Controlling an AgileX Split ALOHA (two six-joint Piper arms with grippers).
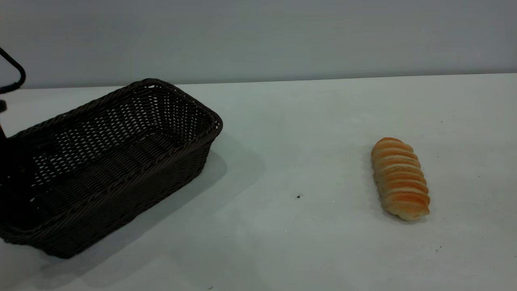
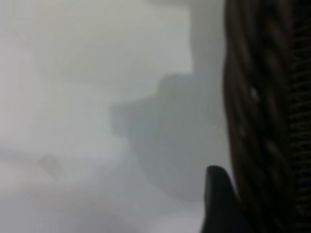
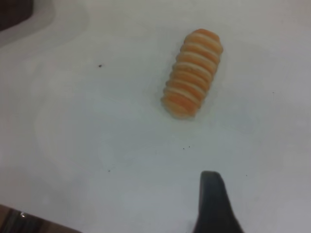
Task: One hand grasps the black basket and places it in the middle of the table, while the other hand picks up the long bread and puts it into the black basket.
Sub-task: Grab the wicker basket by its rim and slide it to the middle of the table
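The black basket [image 1: 109, 161] stands on the white table [image 1: 299, 133] at the left, long side slanting away from me. My left gripper [image 2: 257, 208] is at its left end. One finger [image 2: 218, 204] lies against the outside of the braided rim [image 2: 252, 97], the rim sits between the jaws, and the other finger is hidden. The long bread [image 1: 400, 178] lies on the table at the right, apart from the basket. My right gripper [image 3: 257, 213] hovers open and empty above the table short of the bread [image 3: 192, 73]; only one finger [image 3: 214, 204] shows.
A black cable loop of the left arm [image 1: 14, 76] shows at the left edge. A small dark speck [image 1: 298, 197] lies on the table between basket and bread. A grey wall [image 1: 258, 36] runs behind the table's far edge.
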